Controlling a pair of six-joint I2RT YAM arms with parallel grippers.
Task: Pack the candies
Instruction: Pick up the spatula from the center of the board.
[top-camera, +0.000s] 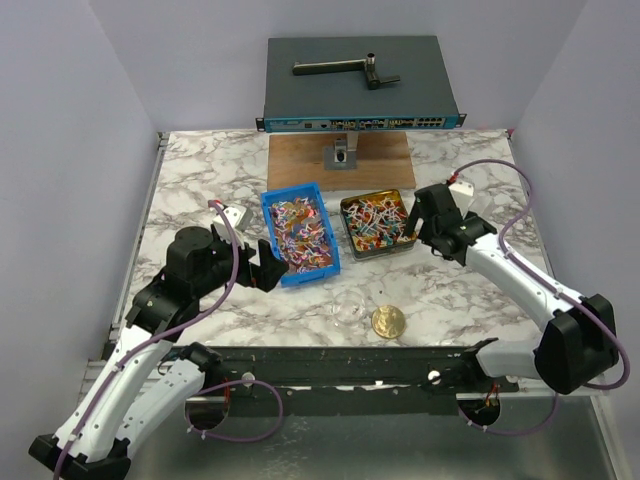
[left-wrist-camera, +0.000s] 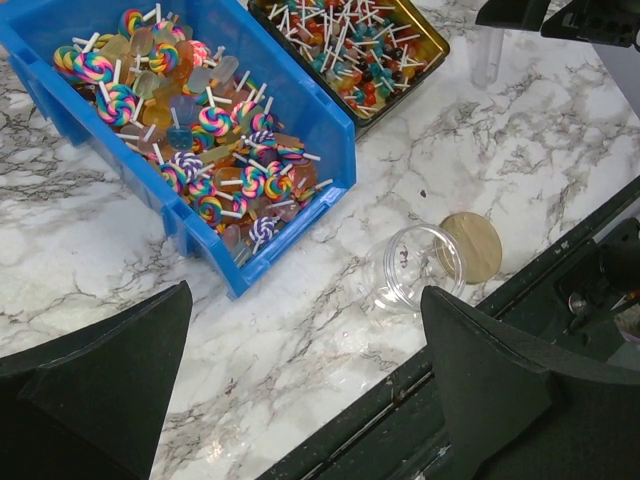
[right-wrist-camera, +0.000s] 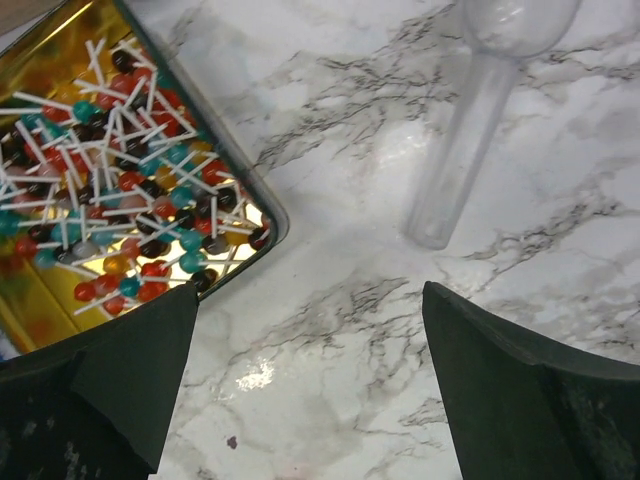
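Note:
The candies are small lollipops on white sticks. Swirled ones (left-wrist-camera: 190, 130) fill a blue bin (top-camera: 283, 204), and small round ones (right-wrist-camera: 110, 170) fill a gold tin (top-camera: 345, 235) to its right. A clear jar (left-wrist-camera: 412, 265) lies on the marble with a round gold lid (left-wrist-camera: 473, 245) beside it. My left gripper (left-wrist-camera: 305, 300) hovers open and holds nothing, near the blue bin's front corner and left of the jar. My right gripper (right-wrist-camera: 310, 290) is open and holds nothing, just off the tin's right corner. A clear plastic scoop (right-wrist-camera: 470, 130) lies beyond it.
A dark network box (top-camera: 360, 95) and a wooden board (top-camera: 340, 160) with a small stand sit at the back of the table. A black rail (top-camera: 340, 365) runs along the near edge. Walls close in on the left and right sides.

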